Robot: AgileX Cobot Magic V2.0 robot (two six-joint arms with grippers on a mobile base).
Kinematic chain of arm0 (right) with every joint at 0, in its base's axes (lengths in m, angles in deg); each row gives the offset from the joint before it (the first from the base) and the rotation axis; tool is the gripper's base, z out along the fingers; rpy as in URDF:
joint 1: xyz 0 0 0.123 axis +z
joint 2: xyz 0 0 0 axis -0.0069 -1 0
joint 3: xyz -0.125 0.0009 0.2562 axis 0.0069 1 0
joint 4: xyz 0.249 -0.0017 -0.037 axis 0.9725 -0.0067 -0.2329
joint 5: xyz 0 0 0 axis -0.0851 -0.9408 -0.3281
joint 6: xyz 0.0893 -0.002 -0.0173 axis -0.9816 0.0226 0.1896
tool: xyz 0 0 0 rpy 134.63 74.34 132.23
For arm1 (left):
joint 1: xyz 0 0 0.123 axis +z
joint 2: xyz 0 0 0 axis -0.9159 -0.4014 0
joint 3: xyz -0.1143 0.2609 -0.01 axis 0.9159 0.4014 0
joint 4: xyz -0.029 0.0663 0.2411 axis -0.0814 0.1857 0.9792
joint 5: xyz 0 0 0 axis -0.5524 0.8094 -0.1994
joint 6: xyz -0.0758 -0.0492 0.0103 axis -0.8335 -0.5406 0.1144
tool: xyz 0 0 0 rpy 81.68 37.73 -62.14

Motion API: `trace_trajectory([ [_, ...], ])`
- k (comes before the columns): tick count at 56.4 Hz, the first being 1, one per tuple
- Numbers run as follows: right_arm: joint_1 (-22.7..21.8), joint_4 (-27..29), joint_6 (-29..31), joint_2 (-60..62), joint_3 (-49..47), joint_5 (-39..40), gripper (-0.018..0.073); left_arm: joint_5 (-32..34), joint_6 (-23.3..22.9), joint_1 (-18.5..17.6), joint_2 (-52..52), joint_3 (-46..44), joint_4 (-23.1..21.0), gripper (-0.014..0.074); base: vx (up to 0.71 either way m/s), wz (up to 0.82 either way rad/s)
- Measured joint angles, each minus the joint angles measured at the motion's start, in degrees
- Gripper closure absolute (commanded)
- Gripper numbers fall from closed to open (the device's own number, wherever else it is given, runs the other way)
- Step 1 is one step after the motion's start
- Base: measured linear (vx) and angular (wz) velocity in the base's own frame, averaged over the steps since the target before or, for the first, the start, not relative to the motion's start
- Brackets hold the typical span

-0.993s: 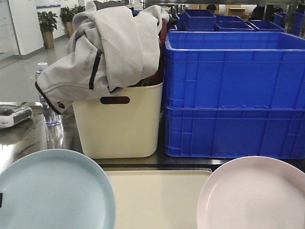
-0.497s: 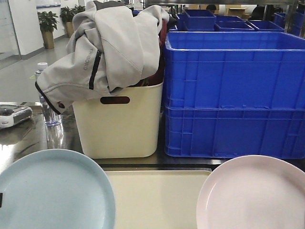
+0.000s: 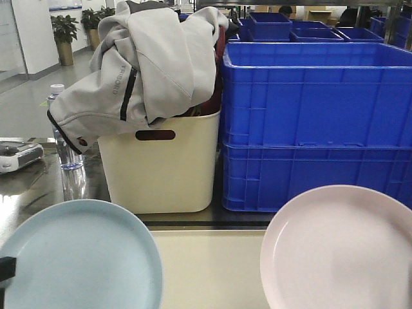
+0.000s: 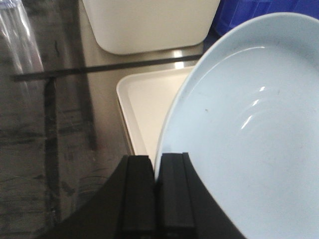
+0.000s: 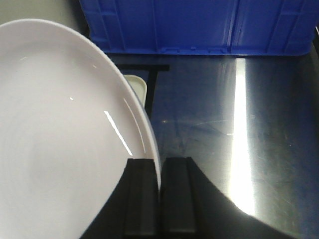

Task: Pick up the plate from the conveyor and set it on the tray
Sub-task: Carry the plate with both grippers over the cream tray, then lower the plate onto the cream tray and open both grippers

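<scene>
Steel counter [image 4: 50,124] fills the left of the L-wrist view, bare and open right up to the tray [image 4: 142,99] rim. At bottom centre the left gripper [image 4: 155,164] is clenched on the near rim of the pale blue plate [image 4: 249,124], edge pinched btwn both fingers. The plate tilts and covers the tray's right part; the tray's left edge and rounded upper-left corner show bare. Can't tell if plate touches tray.

Front view, left to right: water bottle [image 3: 64,141] at the left edge; cream tub [image 3: 161,167] w/ grey jacket [image 3: 148,58] draped over it, beyond the tray's far edge w/ a dark strip btwn; stacked blue crates [image 3: 315,129] just beside the tub, upper right. A bare tray strip shows btwn the two plates, bottom centre. The pink plate [image 3: 341,251] sits lower right, its top edge overlapping the lower crate in frame.

R-wrist view: the right gripper [image 5: 159,167], bottom centre, is grasping the pink plate's rim. A tray corner peeks past the plate edge; right of it, open counter up to the crate base.
</scene>
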State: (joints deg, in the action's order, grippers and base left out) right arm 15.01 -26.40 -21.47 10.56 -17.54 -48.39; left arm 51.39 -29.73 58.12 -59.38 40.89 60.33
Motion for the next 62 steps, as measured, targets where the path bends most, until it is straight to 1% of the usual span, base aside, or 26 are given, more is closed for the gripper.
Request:
trace_trajectory([
  [5,0.0,-0.05,-1.48,0.5,-1.66,0.98,0.0568,1.94,3.84,0.0,-5.77,-1.03,-4.89,0.0602,0.0,0.0],
  [8,0.0,-0.05,-1.78,0.7,-2.82,1.41,0.0568,2.76,6.93,0.0,-9.56,-2.23,-9.55,0.0602,0.0,0.0],
  [13,0.0,-0.01,-2.03,0.86,-4.17,1.7,0.0568,3.1,13.31,-0.22,-16.41,-5.43,-17.96,0.0601,0.0,0.0],
  [17,0.0,-0.01,-2.23,1.04,-4.57,1.93,0.0568,3.05,19.43,-1.28,-22.1,-8.07,-24.7,0.0596,0.0,0.0],
  [20,0.0,-0.01,-2.48,1.04,-4.64,1.93,0.0568,3.05,23.78,-2.24,-25.76,-9.73,-28.97,0.0582,0.0,0.0],
  [26,0.0,-0.01,-3.71,1.04,-4.64,1.65,0.0568,3.05,31.06,-4.03,-31.95,-12.35,-35.41,0.0531,0.0,0.0],
  [29,0.0,-0.01,-4.54,1.04,-4.64,1.59,0.0568,3.05,32.8,-4.71,-34.69,-13.37,-37.53,0.0494,0.0,0.0],
  [34,0.0,-0.01,-4.98,1.04,-4.64,1.48,0.0568,2.52,34.41,-5.53,-37.59,-14.33,-38.79,0.0414,0.0,0.0],
  [39,0.0,-0.01,-5.25,1.04,-4.64,1.48,0.0568,2.47,35.29,-6.2,-39.06,-14.55,-39.13,0.0312,0.0,0.0],
  [47,0.0,-0.01,-5.49,1.04,-4.64,0.73,0.0568,2.71,35.65,-6.64,-39.52,-14.55,-39.31,0.0204,0.0,0.0],
  [53,0.0,0.0,-5.58,0.74,-4.64,0.18,0.0568,3.67,35.65,-6.64,-39.37,-14.72,-39.42,0.0173,0.0,0.0],
  [59,0.0,0.8,-5.58,-1.25,-4.67,0.18,0.0568,4.43,35.65,-6.64,-37.88,-14.76,-39.22,0.0177,0.0,0.0],
  [62,0.0,2.5,-5.5,-2.99,-4.67,0.25,0.0568,4.61,35.65,-6.64,-36.35,-14.76,-38.63,0.0188,0.0,0.0],
])
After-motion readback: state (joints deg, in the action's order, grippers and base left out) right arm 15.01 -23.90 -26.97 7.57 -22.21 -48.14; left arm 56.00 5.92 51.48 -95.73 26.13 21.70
